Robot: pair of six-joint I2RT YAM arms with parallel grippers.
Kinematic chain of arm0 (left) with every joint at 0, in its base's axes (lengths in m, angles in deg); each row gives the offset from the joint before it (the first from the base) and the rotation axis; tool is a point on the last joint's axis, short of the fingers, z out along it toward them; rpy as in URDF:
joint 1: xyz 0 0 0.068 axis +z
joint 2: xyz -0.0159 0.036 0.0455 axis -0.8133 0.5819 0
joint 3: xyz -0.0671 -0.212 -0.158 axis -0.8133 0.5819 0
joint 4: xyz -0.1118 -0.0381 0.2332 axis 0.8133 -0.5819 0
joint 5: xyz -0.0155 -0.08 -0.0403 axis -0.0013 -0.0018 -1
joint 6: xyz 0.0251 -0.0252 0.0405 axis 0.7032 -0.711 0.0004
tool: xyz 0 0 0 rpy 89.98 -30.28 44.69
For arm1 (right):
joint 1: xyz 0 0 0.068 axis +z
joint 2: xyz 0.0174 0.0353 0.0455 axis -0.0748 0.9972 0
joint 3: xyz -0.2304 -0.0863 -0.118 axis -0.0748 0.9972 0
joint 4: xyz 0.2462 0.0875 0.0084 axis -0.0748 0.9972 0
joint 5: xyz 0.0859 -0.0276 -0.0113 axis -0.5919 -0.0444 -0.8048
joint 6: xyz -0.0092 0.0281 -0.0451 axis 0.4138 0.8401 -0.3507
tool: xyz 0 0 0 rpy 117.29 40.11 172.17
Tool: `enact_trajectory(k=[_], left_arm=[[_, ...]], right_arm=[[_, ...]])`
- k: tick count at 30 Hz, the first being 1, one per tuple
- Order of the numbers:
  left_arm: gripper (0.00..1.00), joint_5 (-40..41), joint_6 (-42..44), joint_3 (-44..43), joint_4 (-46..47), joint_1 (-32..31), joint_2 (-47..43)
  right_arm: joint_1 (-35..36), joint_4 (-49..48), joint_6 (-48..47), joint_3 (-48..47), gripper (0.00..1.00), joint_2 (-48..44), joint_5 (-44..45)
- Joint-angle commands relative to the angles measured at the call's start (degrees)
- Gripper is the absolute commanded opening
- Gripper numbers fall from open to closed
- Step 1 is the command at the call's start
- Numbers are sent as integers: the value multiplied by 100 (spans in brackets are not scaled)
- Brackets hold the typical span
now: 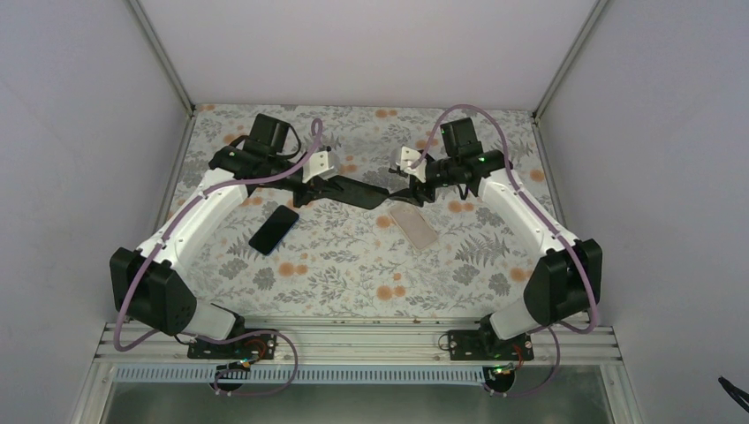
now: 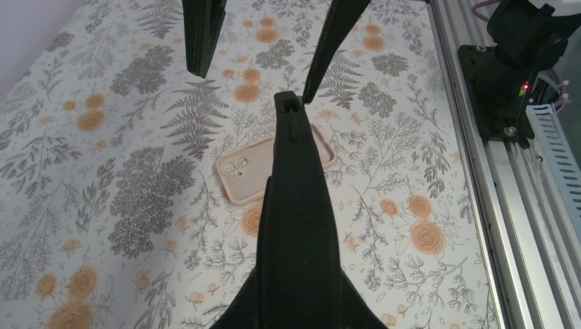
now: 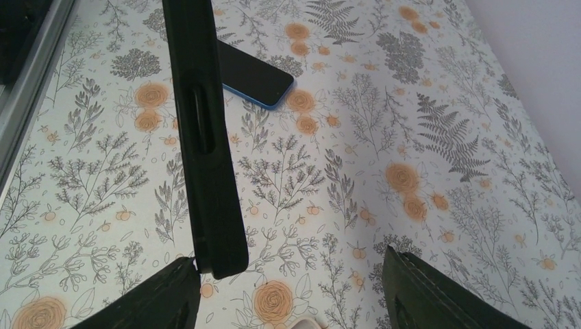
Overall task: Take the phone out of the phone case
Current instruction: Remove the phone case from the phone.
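Observation:
The phone [image 1: 358,193] is a slim black slab held in the air between the two arms. My left gripper [image 1: 320,187] is shut on its left end. In the left wrist view the phone [image 2: 296,205] runs edge-on away from my gripper [image 2: 296,305]. The phone is still in its black case; another case [image 1: 413,227] lies on the flowered table, whitish and translucent, and also shows below the phone [image 2: 240,179]. My right gripper [image 1: 408,189] is open at the phone's right end. In the right wrist view [image 3: 291,288] the phone's end [image 3: 209,151] sits beside my left finger [image 3: 154,298].
A second black phone [image 1: 273,230] with a blue edge lies on the table at the left, also in the right wrist view [image 3: 252,75]. White walls close the back and sides. A metal rail [image 2: 507,205] runs along the near edge.

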Motion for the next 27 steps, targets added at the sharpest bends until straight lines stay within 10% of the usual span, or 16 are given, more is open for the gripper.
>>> enact_trajectory(k=[1, 27], left_arm=[[2, -275, 2, -29, 244, -1, -236], [2, -153, 3, 75, 342, 0, -321]], right_arm=[[2, -149, 105, -181, 68, 61, -39], [-157, 135, -93, -367, 65, 107, -162]])
